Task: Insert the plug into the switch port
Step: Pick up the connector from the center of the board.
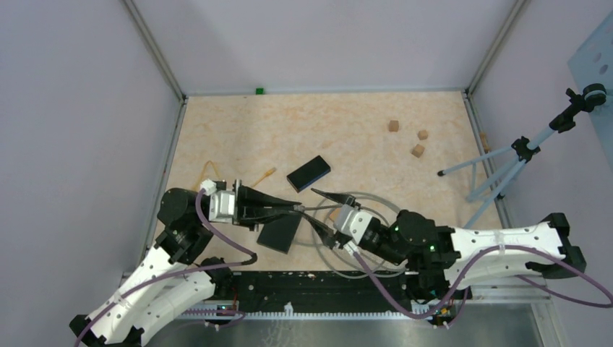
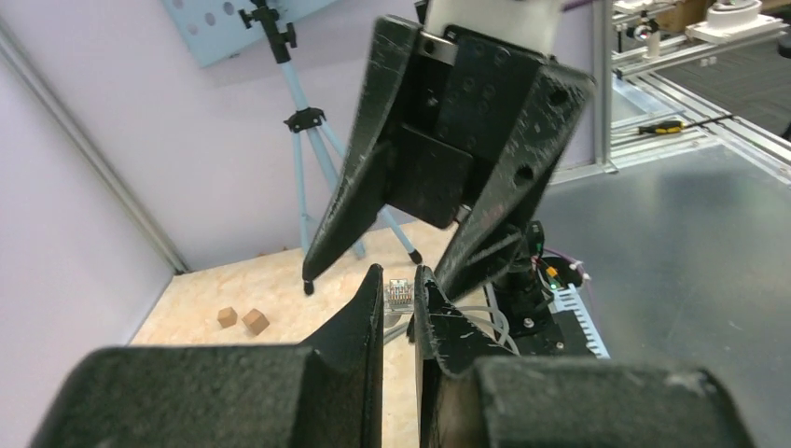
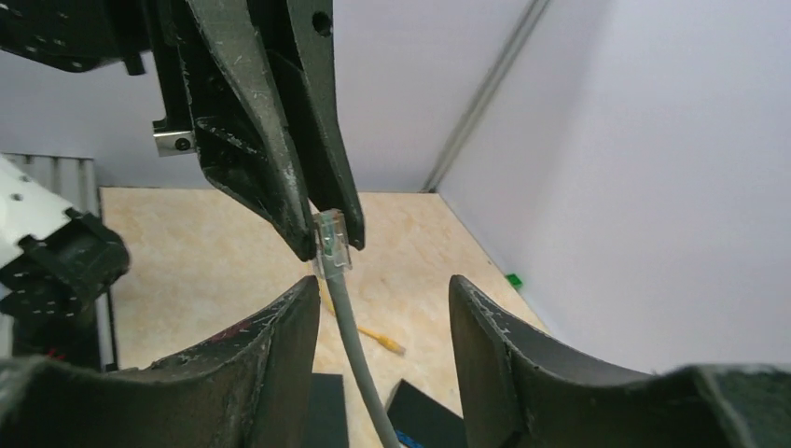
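While the left gripper (image 2: 399, 273) pinches the plug (image 3: 334, 245) at the very ends of its jaws, toward the table's (image 1: 361, 130) six o'clock edge, the right gripper (image 3: 384, 287) stands released, jaws wide of the grey cable (image 3: 359, 364). Risk: so shallow a pinch may let the plug twist as the cable drags, jamming it askew at the port. A dark box (image 1: 309, 173), possibly the switch, lies at the plug's twelve o'clock.

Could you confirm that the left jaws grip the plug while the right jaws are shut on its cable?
Not quite: the right wrist view shows the right gripper with its jaws open around the cable. The left gripper does grip the plug.
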`<state>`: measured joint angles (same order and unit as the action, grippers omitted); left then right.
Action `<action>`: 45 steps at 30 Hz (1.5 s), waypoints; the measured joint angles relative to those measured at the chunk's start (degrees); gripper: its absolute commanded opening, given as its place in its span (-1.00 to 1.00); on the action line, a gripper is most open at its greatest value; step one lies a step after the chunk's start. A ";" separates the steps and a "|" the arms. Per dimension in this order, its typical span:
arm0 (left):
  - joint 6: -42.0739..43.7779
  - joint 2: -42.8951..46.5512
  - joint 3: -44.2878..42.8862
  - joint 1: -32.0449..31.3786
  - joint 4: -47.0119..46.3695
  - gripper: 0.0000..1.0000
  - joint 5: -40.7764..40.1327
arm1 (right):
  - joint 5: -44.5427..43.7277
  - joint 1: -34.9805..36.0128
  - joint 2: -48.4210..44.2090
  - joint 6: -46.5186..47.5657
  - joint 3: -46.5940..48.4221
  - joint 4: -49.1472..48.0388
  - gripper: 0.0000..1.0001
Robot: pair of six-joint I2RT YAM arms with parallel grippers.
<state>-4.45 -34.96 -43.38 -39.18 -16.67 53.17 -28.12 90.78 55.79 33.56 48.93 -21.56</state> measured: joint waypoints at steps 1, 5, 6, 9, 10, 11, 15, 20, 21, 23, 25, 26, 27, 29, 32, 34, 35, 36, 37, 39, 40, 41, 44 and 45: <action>-0.09 0.26 0.00 0.00 -0.02 -1.00 0.83 | 2.10 -0.50 -1.22 -1.95 0.46 2.67 0.06; -1.38 1.64 1.11 0.00 -2.38 -1.00 4.02 | 12.94 -5.40 -6.97 -9.44 0.92 10.97 0.10; -1.75 1.99 1.49 0.00 -3.30 -1.00 4.79 | 15.10 -6.99 -8.63 -11.02 0.66 12.04 0.12; -3.32 2.54 2.54 -0.04 -6.40 -1.00 7.06 | 20.76 -10.34 -14.36 -14.91 -1.99 12.11 0.10; -3.80 2.58 2.78 -0.07 -7.23 -1.00 7.54 | 22.32 -10.78 -15.91 -15.91 -2.93 11.76 0.09; -4.39 2.58 3.02 -0.09 -8.04 -1.00 7.96 | 23.71 -10.91 -16.87 -16.68 -3.54 11.28 0.08; -6.14 2.56 3.37 -0.11 -10.75 -1.00 9.09 | 30.05 -11.06 -15.47 -18.88 -4.31 7.10 0.07; -7.67 2.60 3.37 -0.15 -13.16 -1.00 9.62 | 35.63 -11.06 -9.77 -19.45 -6.03 0.98 0.02; -7.85 2.62 3.37 -0.15 -13.46 -1.00 9.64 | 36.26 -11.06 -8.41 -19.21 -6.51 -0.13 0.00; -8.15 2.62 3.39 -0.15 -13.88 -1.00 9.66 | 36.87 -11.06 -6.38 -18.67 -7.32 -2.32 -0.04; -8.52 2.62 3.39 -0.15 -14.29 -1.00 9.79 | 37.07 -11.06 -5.07 -18.16 -8.20 -4.68 -0.07; -8.61 2.62 3.41 -0.15 -14.43 -1.00 9.86 | 37.13 -11.06 -4.66 -17.97 -8.57 -6.10 -0.09; -8.81 2.62 3.41 -0.15 -14.64 -1.00 9.92 | 37.27 -11.06 -4.39 -17.75 -8.90 -7.43 -0.10; -9.03 2.62 3.43 -0.15 -14.88 -1.00 10.05 | 37.46 -11.06 -3.91 -17.64 -9.18 -9.90 -0.14; -9.22 2.62 3.58 -0.15 -15.45 -1.00 10.10 | 37.88 -11.06 -3.02 -17.75 -9.20 -13.86 -0.20; -9.27 2.69 3.85 -0.15 -15.85 -1.00 10.12 | 38.21 -11.06 -2.51 -18.16 -9.57 -16.87 -0.26; -9.38 2.80 4.02 -0.15 -16.02 -1.00 10.10 | 38.38 -11.06 -2.43 -18.27 -9.84 -17.73 -0.28; -9.42 2.99 4.24 -0.15 -16.24 -1.00 10.12 | 38.60 -11.06 -2.21 -18.47 -10.05 -18.69 -0.30; -9.46 3.15 4.42 -0.15 -16.39 -1.00 10.10 | 38.77 -11.06 -1.90 -18.69 -10.16 -19.52 -0.31; -9.64 3.39 4.68 -0.15 -16.68 -1.00 10.12 | 38.99 -11.06 -1.36 -18.84 -10.27 -20.26 -0.34; -9.70 3.37 4.72 -0.17 -16.85 -1.00 10.10 | 39.04 -11.06 -1.11 -18.86 -10.27 -20.50 -0.35; -9.84 3.37 4.72 -0.20 -16.87 -1.00 10.10 | 39.12 -11.06 -0.87 -18.91 -10.27 -20.74 -0.36; -10.16 3.37 4.85 -0.20 -17.29 -1.00 10.10 | 39.28 -11.06 -0.37 -19.19 -10.27 -20.92 -0.44; -10.25 3.37 4.87 -0.20 -17.40 -1.00 10.10 | 39.34 -11.06 -0.26 -19.23 -10.27 -20.94 -0.49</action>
<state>-14.70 -31.59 -38.50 -39.38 -34.06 63.26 11.22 79.72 55.53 14.33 38.65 -42.50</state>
